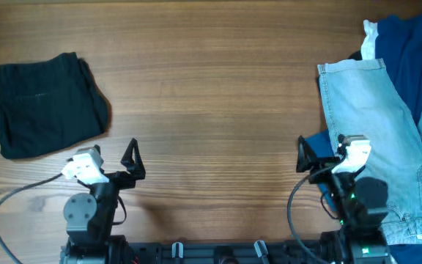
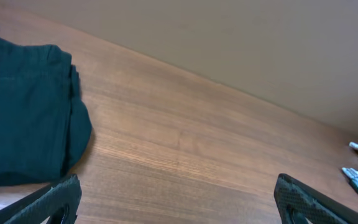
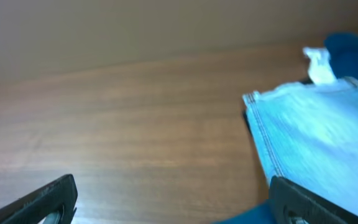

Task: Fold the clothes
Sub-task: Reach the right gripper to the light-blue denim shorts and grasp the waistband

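A pale-blue denim garment (image 1: 376, 117) lies spread at the right of the table, over a dark-blue garment (image 1: 412, 51) with a white tag. It also shows in the right wrist view (image 3: 316, 137). A black garment (image 1: 46, 106) lies folded at the far left and shows in the left wrist view (image 2: 23, 112). My left gripper (image 1: 132, 163) is open and empty near the front edge, right of the black garment (image 2: 176, 202). My right gripper (image 1: 305, 161) is open and empty at the denim's left edge (image 3: 173, 202).
The wooden table (image 1: 211, 88) stretches bare between the two piles. A blue cloth patch (image 1: 317, 143) lies under the right gripper. A grey cable (image 1: 20, 192) trails from the left arm along the front edge.
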Robot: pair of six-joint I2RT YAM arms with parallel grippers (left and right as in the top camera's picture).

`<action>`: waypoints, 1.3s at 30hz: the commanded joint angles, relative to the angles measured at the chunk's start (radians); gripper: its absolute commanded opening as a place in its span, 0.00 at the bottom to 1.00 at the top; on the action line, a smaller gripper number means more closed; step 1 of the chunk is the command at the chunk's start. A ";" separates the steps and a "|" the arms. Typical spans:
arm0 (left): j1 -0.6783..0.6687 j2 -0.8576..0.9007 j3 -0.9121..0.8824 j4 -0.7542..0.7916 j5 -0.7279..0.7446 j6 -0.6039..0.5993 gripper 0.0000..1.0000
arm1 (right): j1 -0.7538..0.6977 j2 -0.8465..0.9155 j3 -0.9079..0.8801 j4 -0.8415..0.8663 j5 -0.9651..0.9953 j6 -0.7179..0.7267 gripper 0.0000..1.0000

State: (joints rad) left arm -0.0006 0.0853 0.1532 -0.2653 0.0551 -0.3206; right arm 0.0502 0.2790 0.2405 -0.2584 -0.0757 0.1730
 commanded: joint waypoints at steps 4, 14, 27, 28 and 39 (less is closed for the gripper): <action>0.005 0.351 0.298 -0.143 0.015 -0.005 1.00 | -0.005 0.326 0.314 -0.230 0.100 0.011 1.00; 0.005 0.627 0.499 -0.301 0.019 -0.006 1.00 | -0.030 0.746 0.494 -0.340 0.355 0.127 1.00; 0.005 0.628 0.499 -0.300 0.019 -0.006 1.00 | -0.116 1.280 0.494 -0.040 0.375 0.196 0.85; 0.005 0.628 0.499 -0.300 0.019 -0.006 1.00 | -0.116 1.301 0.494 -0.025 0.375 0.196 0.77; 0.005 0.628 0.499 -0.300 0.019 -0.006 1.00 | -0.116 1.246 0.495 0.019 0.374 0.193 0.04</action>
State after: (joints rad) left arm -0.0006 0.7143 0.6296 -0.5697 0.0586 -0.3210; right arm -0.0647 1.5681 0.7174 -0.2455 0.2932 0.3645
